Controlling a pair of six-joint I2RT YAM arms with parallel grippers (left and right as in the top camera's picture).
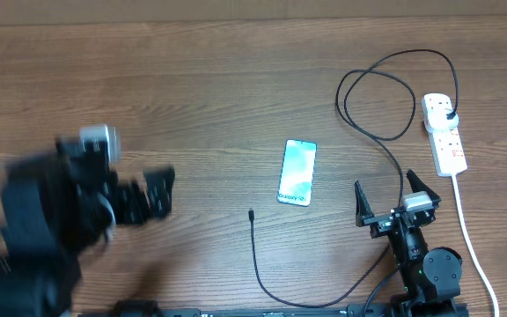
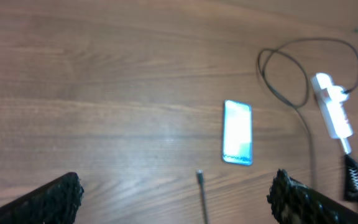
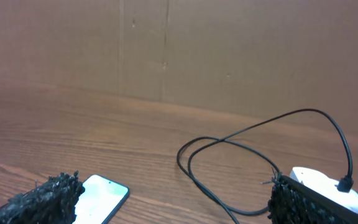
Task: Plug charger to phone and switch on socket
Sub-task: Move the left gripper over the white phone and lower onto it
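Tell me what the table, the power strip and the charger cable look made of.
Table: wood or wood-look laminate, matte, streaky brown grain. Power strip: probably smooth white moulded plastic. Charger cable: likely a rubbery black sheath; it lies in loose loops.

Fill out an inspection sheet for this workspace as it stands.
Surface: wooden table, bare grain.
Job's things: phone flat, screen up, mid-table; charger tip lies loose near the phone, not plugged in; its white plug sits in the socket at the right; switch state too small to tell.
Clutter: nothing seen.
Grippers: left gripper open, empty, blurred; right gripper open, empty.
Cables: charger loops beside the socket; white cord runs toward the near edge.
Surroundings: plain brown panel behind the table.
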